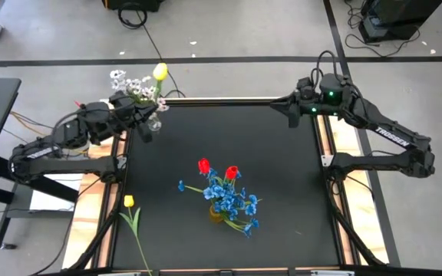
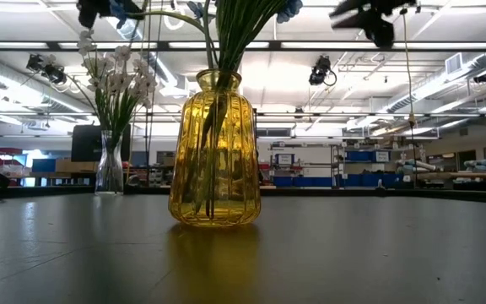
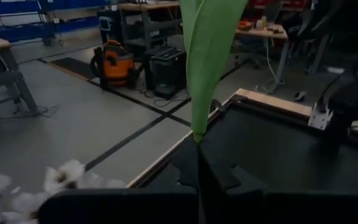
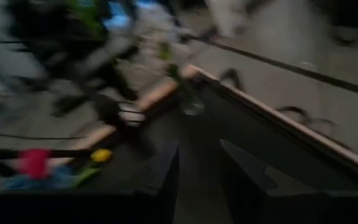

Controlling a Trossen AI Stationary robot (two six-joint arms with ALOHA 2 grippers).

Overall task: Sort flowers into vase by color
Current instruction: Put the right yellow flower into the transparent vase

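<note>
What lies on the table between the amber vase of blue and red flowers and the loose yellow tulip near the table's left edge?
Nothing: in the high view, bare black table separates the amber vase from the loose yellow tulip.

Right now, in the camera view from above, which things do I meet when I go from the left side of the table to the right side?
Single yellow tulip lying at the table's left edge → left pincer holding a yellow tulip's stem over the clear glass vase of white blossoms → yellow glass vase with blue sprays and two red tulips → right pincer.
</note>
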